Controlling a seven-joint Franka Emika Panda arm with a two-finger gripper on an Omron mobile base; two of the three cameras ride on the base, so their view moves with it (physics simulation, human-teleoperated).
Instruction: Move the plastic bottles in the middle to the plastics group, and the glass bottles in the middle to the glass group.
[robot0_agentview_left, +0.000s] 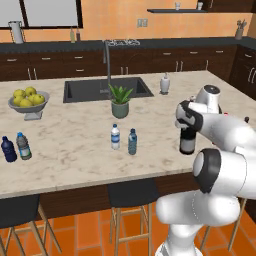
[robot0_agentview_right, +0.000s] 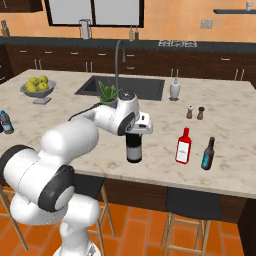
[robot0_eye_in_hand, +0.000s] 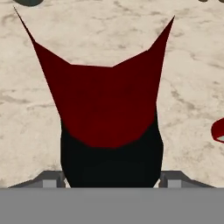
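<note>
Fruit bowl (robot0_agentview_left: 29, 99), potted plant (robot0_agentview_left: 120, 101), soap dispenser (robot0_agentview_left: 164, 83).

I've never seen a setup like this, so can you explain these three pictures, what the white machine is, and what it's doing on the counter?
It is a rendered kitchen. The white machine is a robot arm with a two-finger gripper. Two pictures look over it from behind, on its left and on its right; the third looks down from its hand. On the marble island stand four small water bottles, a red bottle beside a dark teal bottle, a fruit bowl and a potted plant. The gripper sits over the neck of the tall dark wine bottle, which stands on the counter; whether it grips is unclear.
</note>
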